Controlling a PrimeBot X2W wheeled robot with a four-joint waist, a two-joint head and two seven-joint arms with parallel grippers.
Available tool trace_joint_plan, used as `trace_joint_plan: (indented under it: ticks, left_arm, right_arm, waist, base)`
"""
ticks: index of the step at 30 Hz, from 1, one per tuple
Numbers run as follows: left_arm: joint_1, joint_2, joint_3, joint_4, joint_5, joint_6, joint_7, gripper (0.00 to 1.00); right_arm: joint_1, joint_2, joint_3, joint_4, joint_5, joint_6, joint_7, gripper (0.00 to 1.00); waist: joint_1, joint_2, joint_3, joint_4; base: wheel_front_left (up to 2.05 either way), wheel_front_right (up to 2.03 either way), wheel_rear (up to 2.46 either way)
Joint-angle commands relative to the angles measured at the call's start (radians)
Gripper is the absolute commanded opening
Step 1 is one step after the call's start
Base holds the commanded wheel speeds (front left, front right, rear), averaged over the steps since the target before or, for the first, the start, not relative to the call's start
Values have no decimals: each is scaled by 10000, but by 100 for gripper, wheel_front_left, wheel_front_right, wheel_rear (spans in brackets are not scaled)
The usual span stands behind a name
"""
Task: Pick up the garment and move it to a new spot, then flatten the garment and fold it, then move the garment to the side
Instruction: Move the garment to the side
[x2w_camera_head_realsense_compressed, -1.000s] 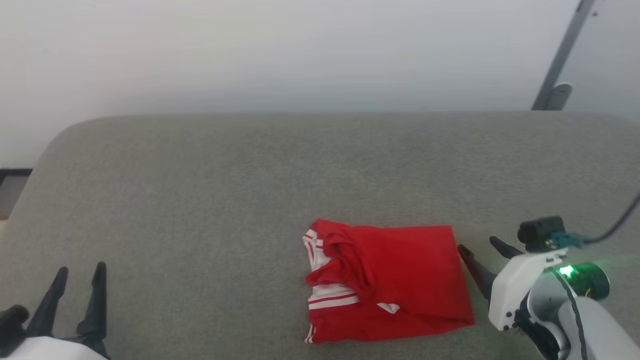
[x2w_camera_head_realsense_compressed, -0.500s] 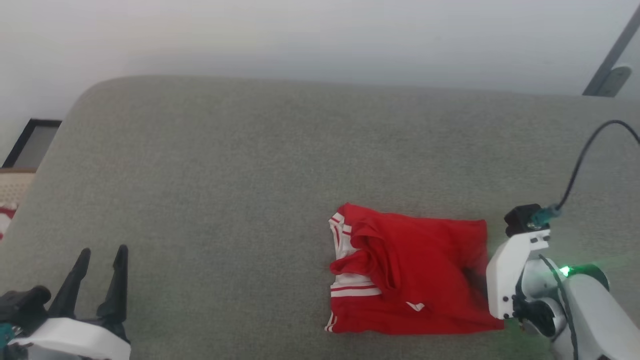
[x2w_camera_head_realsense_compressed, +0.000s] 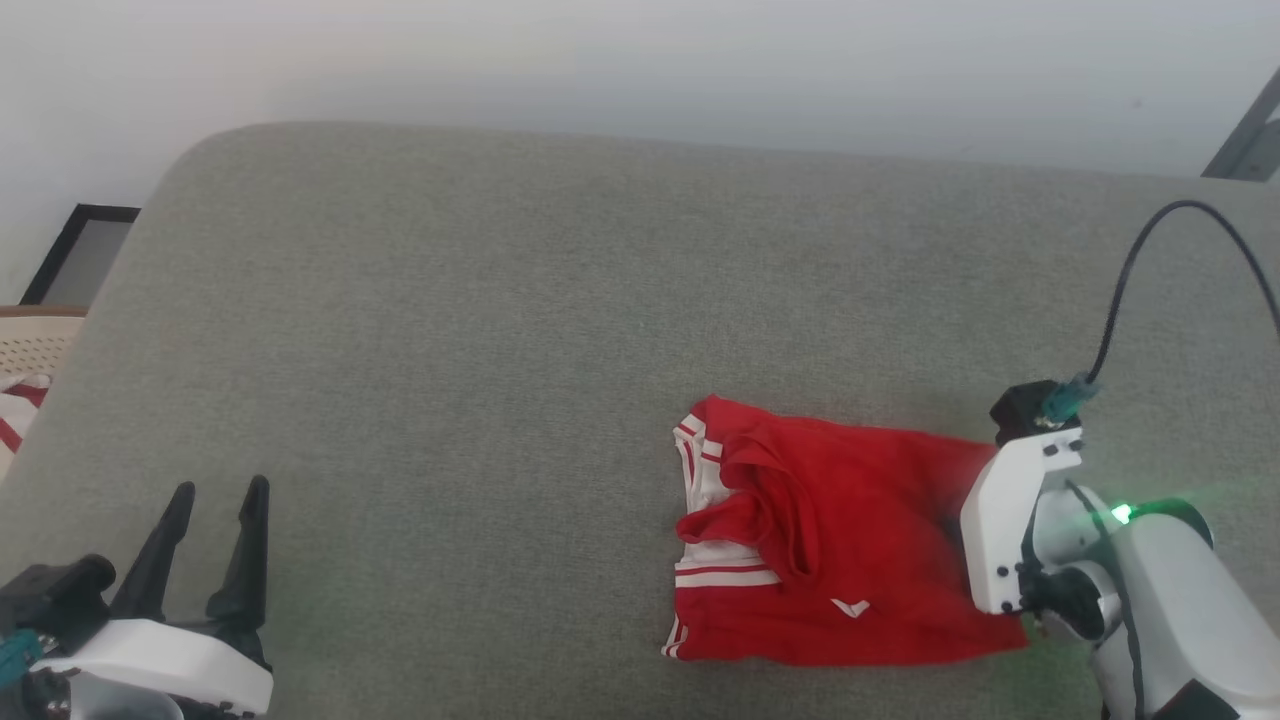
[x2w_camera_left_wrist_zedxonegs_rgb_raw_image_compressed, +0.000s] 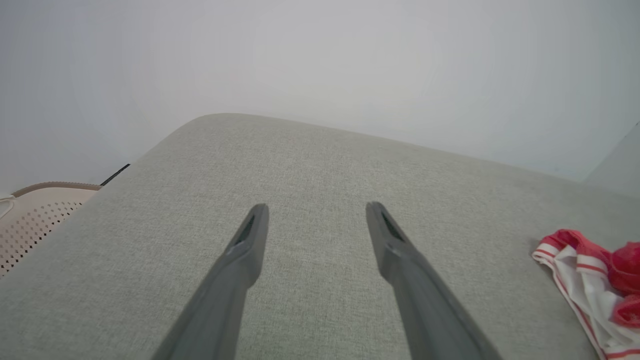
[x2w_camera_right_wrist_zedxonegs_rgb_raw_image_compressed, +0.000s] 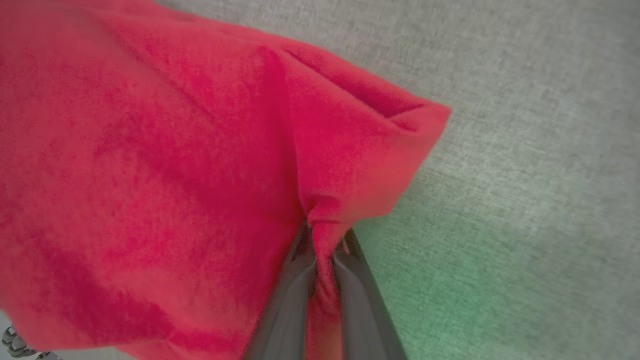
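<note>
The right gripper (x2w_camera_right_wrist_zedxonegs_rgb_raw_image_compressed: 322, 239) is pinched tight on a bunched red edge of the garment (x2w_camera_head_realsense_compressed: 840, 540), which lies folded at the head view's lower right on the grey cushion (x2w_camera_head_realsense_compressed: 450, 330). The left gripper (x2w_camera_head_realsense_compressed: 220, 487) hovers at lower left, fingers spread, well apart from it. At the left edge, a beige perforated basket (x2w_camera_head_realsense_compressed: 45, 340) holds red-and-white striped cloth (x2w_camera_head_realsense_compressed: 15, 405).

R end effector (x2w_camera_right_wrist_zedxonegs_rgb_raw_image_compressed: 324, 241), open beside garment (x2w_camera_head_realsense_compressed: 850, 540) earlier, now pinches its right edge.
</note>
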Motion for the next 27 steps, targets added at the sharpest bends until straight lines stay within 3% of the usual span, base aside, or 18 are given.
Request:
trace_joint_plan:
  ticks: [1,10,16,27]
  left_arm:
    - [-220,-29,46,-49,-16,-24,-39,100]
    - [-708,-121,-156,-225,194,-24,-39,100]
    - [-1272,-220,-581,-323,341,-25,-39,100]
    - [-2789,-34,-1520,-384,345,-25,-41,100]
  right_arm:
    - [-86,-25,-169,-49,-142,-18,36,0]
    - [-751,-534,-790,-717,-379,-15,211,0]
    - [-1600,-1329,-1321,-750,-762,-13,114,0]
    - [-3474,-2773,-1532,235,-1685,-10,-932,0]
  waist:
    - [0,0,42,-101]
    - [0,0,271,-612]
    - [0,0,613,-1161]
    - [0,0,1549,-2305]
  base:
    - [0,0,0]
    - [0,0,0]
    - [0,0,0]
    - [0,0,0]
